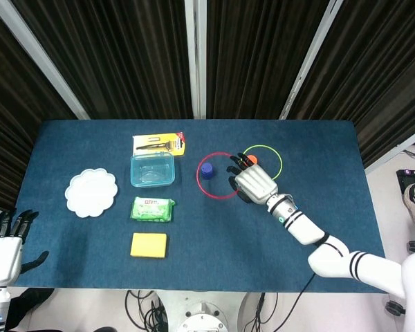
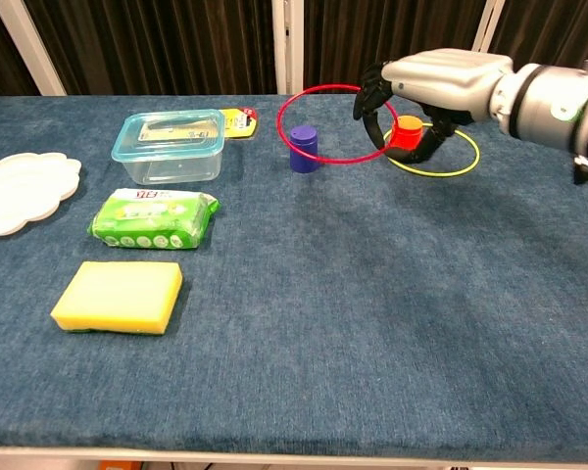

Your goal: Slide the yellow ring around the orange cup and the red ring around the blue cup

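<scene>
My right hand (image 1: 252,183) (image 2: 441,83) grips the right side of the red ring (image 1: 218,198) (image 2: 318,90) and holds it tilted above the table. The blue cup (image 1: 207,170) (image 2: 305,148) shows inside the ring's outline in both views, near its left side. Whether the ring touches the table I cannot tell. Just beyond the hand stands the orange cup (image 1: 250,160) (image 2: 406,132), partly hidden by the fingers. It sits inside the yellow ring (image 1: 277,170) (image 2: 461,168), which lies flat. My left hand (image 1: 3,245) hangs with fingers spread off the table's near left corner, holding nothing.
Left of the blue cup stands a clear plastic box (image 1: 152,170) (image 2: 169,145) with a carded razor pack (image 1: 160,143) behind it. A green wipes pack (image 1: 153,208) (image 2: 153,215), a yellow sponge (image 1: 149,245) (image 2: 118,296) and a white plate (image 1: 90,192) (image 2: 20,191) lie further left.
</scene>
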Robot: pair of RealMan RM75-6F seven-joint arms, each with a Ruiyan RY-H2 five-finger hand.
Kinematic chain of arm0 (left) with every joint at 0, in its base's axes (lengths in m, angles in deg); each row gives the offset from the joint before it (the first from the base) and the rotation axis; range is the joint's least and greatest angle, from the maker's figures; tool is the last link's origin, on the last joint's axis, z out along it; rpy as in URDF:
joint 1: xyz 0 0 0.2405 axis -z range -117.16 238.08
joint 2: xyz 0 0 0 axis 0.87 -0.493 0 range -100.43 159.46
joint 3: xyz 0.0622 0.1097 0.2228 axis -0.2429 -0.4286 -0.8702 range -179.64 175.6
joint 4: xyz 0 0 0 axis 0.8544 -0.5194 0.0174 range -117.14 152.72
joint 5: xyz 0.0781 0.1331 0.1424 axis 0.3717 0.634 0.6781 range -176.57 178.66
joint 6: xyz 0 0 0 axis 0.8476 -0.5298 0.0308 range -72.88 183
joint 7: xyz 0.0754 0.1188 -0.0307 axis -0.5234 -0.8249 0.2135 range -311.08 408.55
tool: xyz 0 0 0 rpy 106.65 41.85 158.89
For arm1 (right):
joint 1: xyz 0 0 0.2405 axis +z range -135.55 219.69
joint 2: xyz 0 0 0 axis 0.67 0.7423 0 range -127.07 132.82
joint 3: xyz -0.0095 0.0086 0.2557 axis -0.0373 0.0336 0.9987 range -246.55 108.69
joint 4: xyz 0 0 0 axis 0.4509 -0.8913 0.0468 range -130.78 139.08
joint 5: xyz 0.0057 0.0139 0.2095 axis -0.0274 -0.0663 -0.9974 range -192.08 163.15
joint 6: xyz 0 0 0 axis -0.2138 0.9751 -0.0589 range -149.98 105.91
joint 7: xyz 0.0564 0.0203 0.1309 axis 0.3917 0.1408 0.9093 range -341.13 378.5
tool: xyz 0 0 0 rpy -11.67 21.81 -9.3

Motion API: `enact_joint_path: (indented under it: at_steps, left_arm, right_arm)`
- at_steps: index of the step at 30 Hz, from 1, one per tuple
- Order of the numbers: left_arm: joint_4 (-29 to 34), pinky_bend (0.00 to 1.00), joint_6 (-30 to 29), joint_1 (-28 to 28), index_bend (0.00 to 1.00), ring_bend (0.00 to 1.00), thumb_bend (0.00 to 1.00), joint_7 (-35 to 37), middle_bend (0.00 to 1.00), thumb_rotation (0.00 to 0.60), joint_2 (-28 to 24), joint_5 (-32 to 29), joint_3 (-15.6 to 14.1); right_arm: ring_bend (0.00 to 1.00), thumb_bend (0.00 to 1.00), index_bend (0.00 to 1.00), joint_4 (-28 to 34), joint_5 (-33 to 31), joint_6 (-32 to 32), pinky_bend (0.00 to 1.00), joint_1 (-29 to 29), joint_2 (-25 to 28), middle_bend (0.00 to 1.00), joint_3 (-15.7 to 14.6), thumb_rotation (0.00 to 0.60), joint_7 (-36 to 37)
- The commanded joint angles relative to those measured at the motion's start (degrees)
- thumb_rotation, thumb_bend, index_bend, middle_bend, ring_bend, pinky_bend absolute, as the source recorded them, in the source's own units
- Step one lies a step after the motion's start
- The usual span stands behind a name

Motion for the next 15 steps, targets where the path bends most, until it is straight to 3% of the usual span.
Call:
enact_joint_path:
  at_steps: [1,4,7,11,15]
  left_arm:
    - [0.0,0.0,0.0,-0.1,0.16,0.02,0.13,0.0,0.12,0.6,0.0,-0.1,0.0]
    - [0.0,0.0,0.0,-0.2,0.16,0.02,0.13,0.1,0.12,0.6,-0.1,-0.3,-0.1]
    - [-0.2,0.0,0.0,-0.3,0.16,0.02,0.13,0.3,0.12,0.6,0.0,-0.3,-0.2]
    - [-0.4,0.0,-0.1,-0.4,0.16,0.02,0.13,0.6,0.13,0.6,0.0,-0.4,-0.2]
    - [-0.6,0.0,0.1,-0.2,0.16,0.02,0.13,0.9,0.12,0.6,0.0,-0.3,0.0]
  right_arm:
    - [0.0,0.36,0.66,-3.7,-3.2,-3.1,0.0,2.5,-3.0,0.22,1.6,0.6,-1.3]
    - [0.0,0.34,0.65,-6.4,-5.1,-4.6,0.0,3.9,-5.3,0.21,2.1,0.6,-2.7]
    - [0.0,0.22,0.58,-8.4,-7.5,-5.7,0.0,4.8,-7.2,0.2,2.5,0.6,-4.6]
    - [0.0,0.04,0.4,-8.5,-9.2,-5.4,0.0,4.8,-8.0,0.17,2.5,0.6,-6.3]
    - [0.0,0.0,0.26,-6.1,-9.9,-3.2,0.0,3.5,-6.5,0.14,2.3,0.6,-7.1]
